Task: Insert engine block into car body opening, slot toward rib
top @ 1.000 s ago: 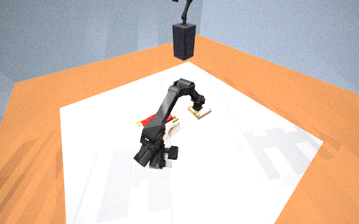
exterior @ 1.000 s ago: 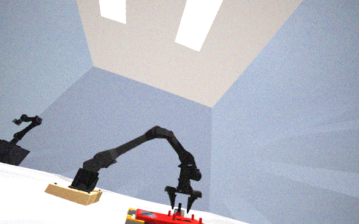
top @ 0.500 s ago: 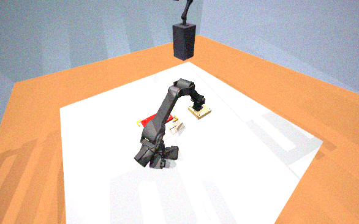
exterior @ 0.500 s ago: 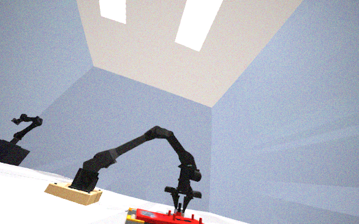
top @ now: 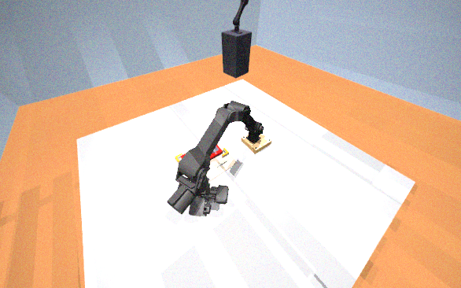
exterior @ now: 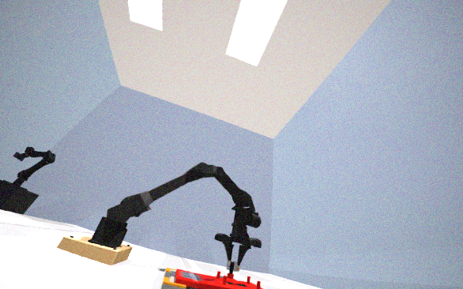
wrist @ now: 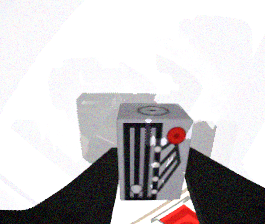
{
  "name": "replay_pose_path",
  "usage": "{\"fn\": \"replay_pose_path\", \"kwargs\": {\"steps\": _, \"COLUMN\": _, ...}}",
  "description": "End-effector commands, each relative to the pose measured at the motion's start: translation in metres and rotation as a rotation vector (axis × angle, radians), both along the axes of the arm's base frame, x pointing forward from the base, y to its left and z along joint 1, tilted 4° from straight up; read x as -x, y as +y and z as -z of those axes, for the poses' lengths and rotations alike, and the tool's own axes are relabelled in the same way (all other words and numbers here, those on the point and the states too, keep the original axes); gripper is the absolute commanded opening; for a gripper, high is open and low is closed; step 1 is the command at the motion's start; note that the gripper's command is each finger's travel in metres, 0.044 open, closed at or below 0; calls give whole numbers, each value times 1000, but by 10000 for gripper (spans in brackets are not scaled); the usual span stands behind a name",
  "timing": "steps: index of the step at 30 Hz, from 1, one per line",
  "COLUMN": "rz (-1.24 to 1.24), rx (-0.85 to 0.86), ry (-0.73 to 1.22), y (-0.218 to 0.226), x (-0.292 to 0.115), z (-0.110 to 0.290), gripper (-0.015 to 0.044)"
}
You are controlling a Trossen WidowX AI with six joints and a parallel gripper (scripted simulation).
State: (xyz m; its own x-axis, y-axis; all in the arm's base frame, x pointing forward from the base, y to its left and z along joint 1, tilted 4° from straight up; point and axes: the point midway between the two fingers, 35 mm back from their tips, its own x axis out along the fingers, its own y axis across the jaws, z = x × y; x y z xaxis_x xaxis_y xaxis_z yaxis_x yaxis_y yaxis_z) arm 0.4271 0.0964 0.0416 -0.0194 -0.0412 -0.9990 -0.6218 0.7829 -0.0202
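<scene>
End effector (wrist: 152, 163): pinching the block, one black finger (wrist: 96, 189) touching each side.
Block (wrist: 151, 156): grey, striped face with a red dot, between the fingertips, just above the white bench (top: 289, 197).
Car body (exterior: 212, 281): red, just beside the end effector.

- A black arm (exterior: 172, 185) is seen bent over from a tan base plate (exterior: 73, 245).
- A small gray block (exterior: 231, 265) is pinched by the gripper (exterior: 233, 260), just beside the red car body (exterior: 196, 279).
</scene>
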Motion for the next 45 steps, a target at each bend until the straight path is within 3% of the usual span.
{"fn": "replay_pose_path", "kwargs": {"steps": 1, "rz": -1, "rx": -4, "ry": -4, "y": 2, "x": -2, "z": -15, "gripper": 0}}
{"fn": "replay_pose_path", "kwargs": {"steps": 25, "rz": -1, "rx": -4, "ry": -4, "y": 3, "x": 3, "z": -92, "gripper": 0}}
{"fn": "replay_pose_path", "kwargs": {"steps": 45, "rz": 158, "rx": 1, "ry": -13, "y": -45, "x": 5, "z": -85, "gripper": 0}}
